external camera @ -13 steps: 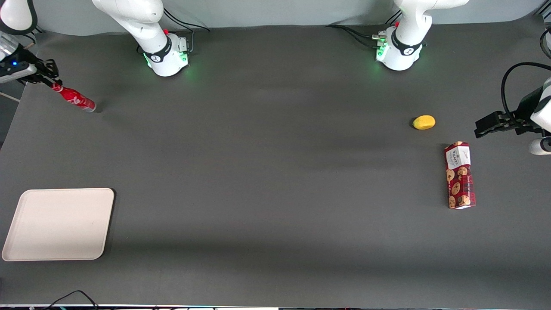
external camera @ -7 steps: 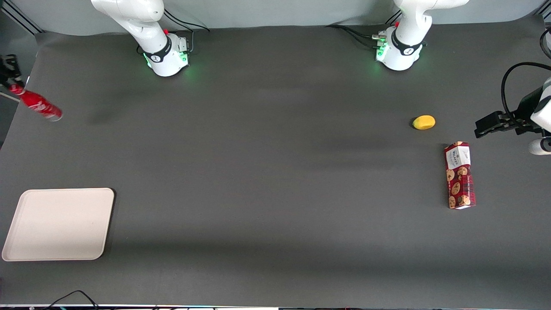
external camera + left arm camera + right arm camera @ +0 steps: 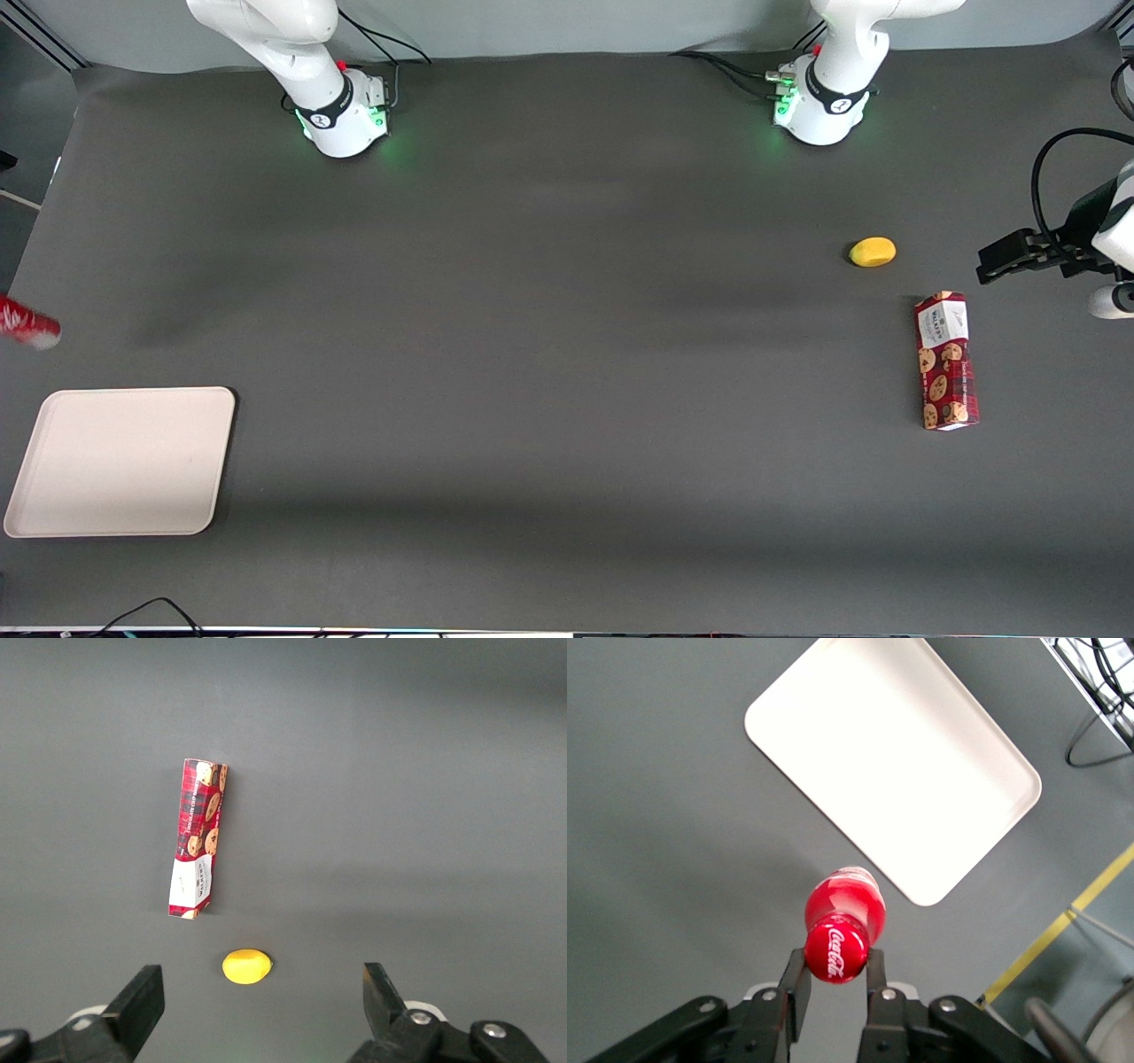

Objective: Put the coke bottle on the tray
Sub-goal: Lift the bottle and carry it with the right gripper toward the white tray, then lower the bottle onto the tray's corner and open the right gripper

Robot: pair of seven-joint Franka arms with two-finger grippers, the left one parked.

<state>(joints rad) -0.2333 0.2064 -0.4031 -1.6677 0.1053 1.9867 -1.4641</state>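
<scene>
The coke bottle (image 3: 841, 931) is red with a red cap bearing white script. My gripper (image 3: 835, 967) is shut on it near the cap and holds it in the air, base pointing down. In the front view only the bottle's lower end (image 3: 27, 322) shows at the frame's edge, at the working arm's end of the table; the gripper itself is out of that view. The cream-white tray (image 3: 120, 461) lies flat on the dark table, nearer the front camera than the bottle. In the right wrist view the tray (image 3: 895, 762) lies below and ahead of the bottle.
A yellow lemon-like object (image 3: 873, 252) and a red cookie box (image 3: 945, 361) lie toward the parked arm's end of the table. A yellow floor line (image 3: 1063, 921) and cables (image 3: 1099, 691) show off the table past the tray.
The held bottle has moved toward the front camera and farther off the frame's edge, coming closer to the tray. The gripper has left the front view.
</scene>
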